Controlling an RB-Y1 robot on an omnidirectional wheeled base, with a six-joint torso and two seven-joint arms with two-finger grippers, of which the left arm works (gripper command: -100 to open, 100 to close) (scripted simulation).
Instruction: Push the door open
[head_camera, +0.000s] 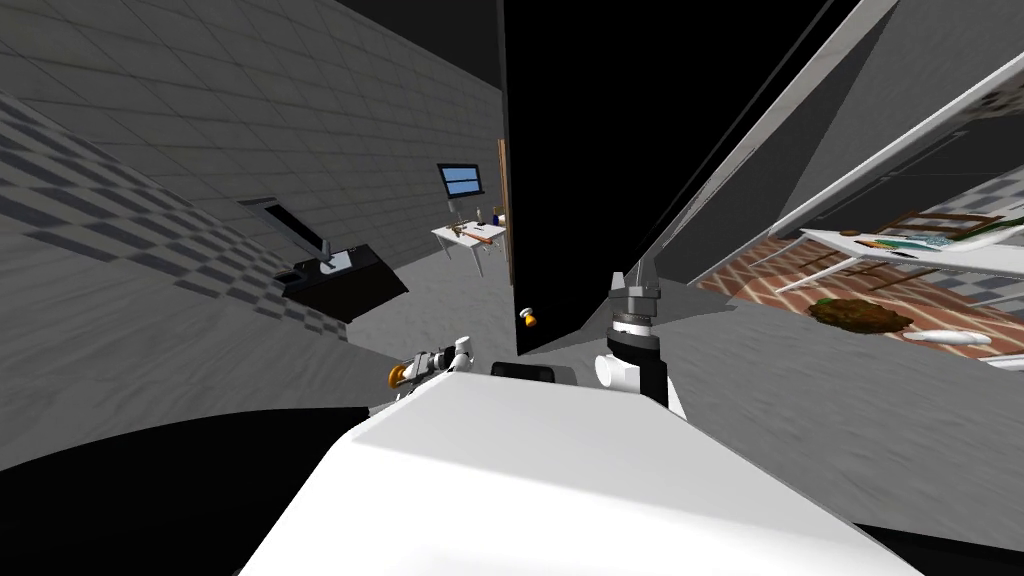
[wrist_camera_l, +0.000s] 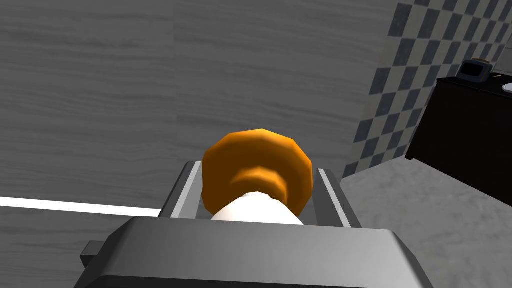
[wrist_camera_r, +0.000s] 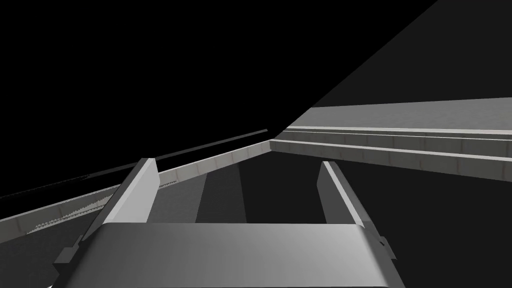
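Left claw (wrist_camera_l: 257, 167) narrowed on orange knob (wrist_camera_l: 256, 165), faceted and rounded, on a white stem; 2 fingers (wrist_camera_l: 186, 187) press its sides, stem axis along the claw. Right claw (head_camera: 633, 280) wide open, empty, pointing up-frame at lower right edge of door (head_camera: 560, 180): tall flat black panel, frame centre, long axis up-frame, small door knob (head_camera: 527, 318) near its lower left edge. Black cabinet (head_camera: 345, 285) left, white table (head_camera: 468, 235) beyond, grey floor (head_camera: 800, 400).
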